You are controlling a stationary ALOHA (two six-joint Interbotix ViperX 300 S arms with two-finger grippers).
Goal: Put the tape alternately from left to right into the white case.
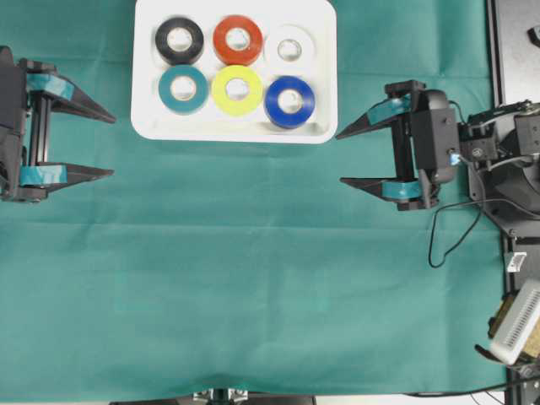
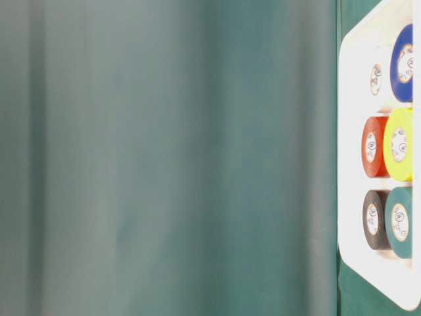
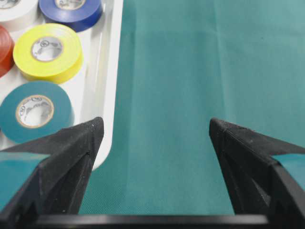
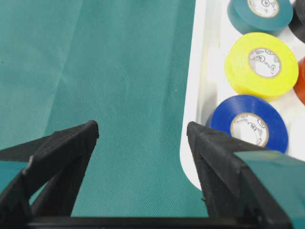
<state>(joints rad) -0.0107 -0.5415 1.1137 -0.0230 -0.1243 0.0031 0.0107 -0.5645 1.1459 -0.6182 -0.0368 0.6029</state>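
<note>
The white case (image 1: 236,133) lies at the top middle of the green cloth. Several rolls of tape lie flat in it in two rows: black (image 1: 179,40), red (image 1: 237,39) and white (image 1: 290,49) at the back, teal (image 1: 183,89), yellow (image 1: 237,89) and blue (image 1: 289,101) in front. My left gripper (image 1: 113,147) stands open left of the case with nothing between its fingers. My right gripper (image 1: 340,159) stands open just right of the case, also holding nothing. In the left wrist view the gripper (image 3: 155,123) is over bare cloth beside the teal roll (image 3: 35,109). In the right wrist view the gripper (image 4: 142,126) is beside the blue roll (image 4: 248,121).
A green cloth (image 1: 253,278) covers the table. Black robot hardware and a loose cable (image 1: 447,245) sit at the right edge, with a white device (image 1: 515,325) at the lower right. In the table-level view the case (image 2: 352,79) is at the far right.
</note>
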